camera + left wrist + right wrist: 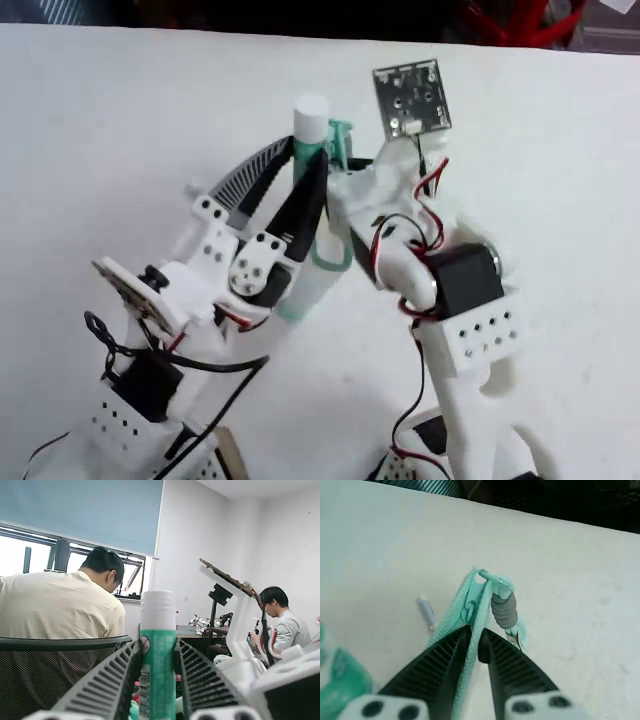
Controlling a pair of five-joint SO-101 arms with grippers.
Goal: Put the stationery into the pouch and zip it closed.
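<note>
My left gripper (303, 165) (157, 649) is shut on a glue stick (310, 125) (157, 665) with a green body and a white cap, held upright above the table. Right beside it, my right gripper (342, 162) (475, 636) is shut on the edge of the mint pouch (470, 605). The pouch's zip pull and a grey tab (504, 611) hang just past the fingertips. In the high view the pouch (320, 270) hangs down between the two arms, partly hidden by them. The glue stick's green label (340, 680) shows at the edge of the right wrist view.
A small pale grey item (426, 611) lies on the white table (120, 120) beside the pouch. Both arms reach in from the front, their grippers close together mid-table toward the back. A wooden block corner (232, 455) sits at the front edge by the left arm's base.
</note>
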